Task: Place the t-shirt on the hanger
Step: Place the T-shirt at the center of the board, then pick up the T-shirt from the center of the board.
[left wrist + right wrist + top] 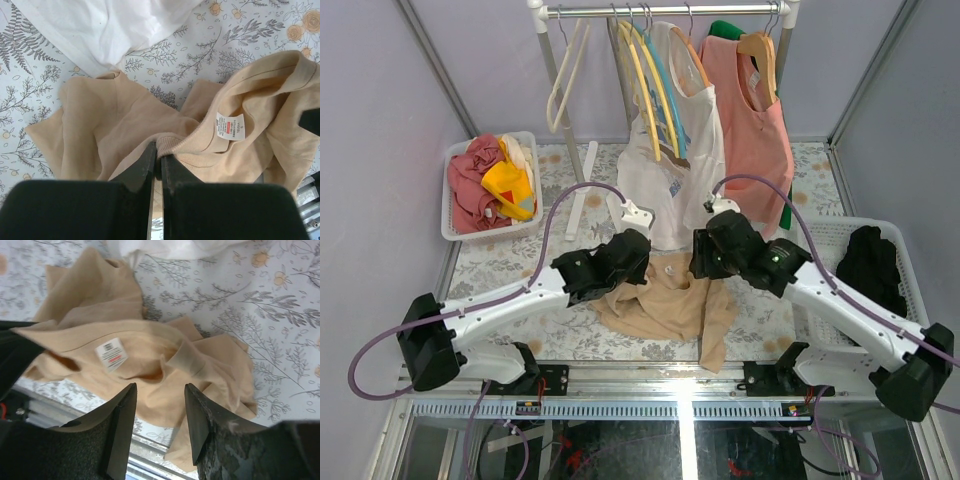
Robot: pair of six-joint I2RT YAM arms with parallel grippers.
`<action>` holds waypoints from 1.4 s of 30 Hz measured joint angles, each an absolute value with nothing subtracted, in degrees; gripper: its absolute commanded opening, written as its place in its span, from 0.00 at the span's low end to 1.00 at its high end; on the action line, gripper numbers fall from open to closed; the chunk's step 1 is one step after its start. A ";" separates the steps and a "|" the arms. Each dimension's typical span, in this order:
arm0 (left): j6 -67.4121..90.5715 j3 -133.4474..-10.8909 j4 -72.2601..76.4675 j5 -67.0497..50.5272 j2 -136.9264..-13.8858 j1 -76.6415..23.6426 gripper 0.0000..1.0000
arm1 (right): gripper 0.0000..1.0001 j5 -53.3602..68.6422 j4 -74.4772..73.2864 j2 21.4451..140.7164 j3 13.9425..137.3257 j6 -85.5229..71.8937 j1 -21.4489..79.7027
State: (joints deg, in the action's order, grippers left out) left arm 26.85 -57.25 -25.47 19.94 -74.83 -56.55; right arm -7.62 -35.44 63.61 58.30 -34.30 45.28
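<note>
Floral-print cloth is covering the table (570, 335), with lilac walls (380, 120) closing in both sides and a metal clothes rack (670, 10) running across the top of the frame. A white printed shirt (665, 190) and a salmon-pink top (750, 120) are hanging from the rack. The hanger (672, 110), thin and light blue, is hanging there too to the right of the yellow ones, in front of the white shirt. A white basket (447, 200) is sitting at the left, holding red and yellow clothes. Another basket (840, 235) at the right is holding a black garment (870, 265). The t-shirt (665, 305) is lying crumpled at lower centre of the table, between the two arms, with one part trailing toward the near edge. It is plain tan, soft and folded over itself, and its neck opening is showing a small white label (230, 126) with red print. The left gripper (157, 145) is pinching the ribbed neck edge, its fingers nearly touching with fabric between them. The right gripper (160, 387) is hovering over the tan fabric with its fingers spread apart and gripping nothing. A ribbed fold is lying just beyond its gap. In the left wrist view the white shirt's hem is lying on the cloth just above the tan one.
</note>
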 measured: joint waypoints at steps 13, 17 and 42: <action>26.20 -57.23 -25.65 18.94 -71.92 -56.55 0.00 | 0.54 -17.58 -39.59 74.89 64.71 -33.78 46.22; 26.11 -57.12 -25.58 18.48 -71.92 -56.55 0.00 | 0.53 -19.62 -41.08 76.14 67.02 -33.30 46.57; 26.09 -55.13 -25.30 17.93 -70.89 -56.53 0.00 | 0.42 -30.74 -51.16 82.89 66.94 -33.65 50.52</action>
State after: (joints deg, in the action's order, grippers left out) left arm 26.09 -55.13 -25.30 17.93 -70.89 -56.53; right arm -30.74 -51.16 82.89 66.94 -33.65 50.52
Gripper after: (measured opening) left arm 0.012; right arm 0.499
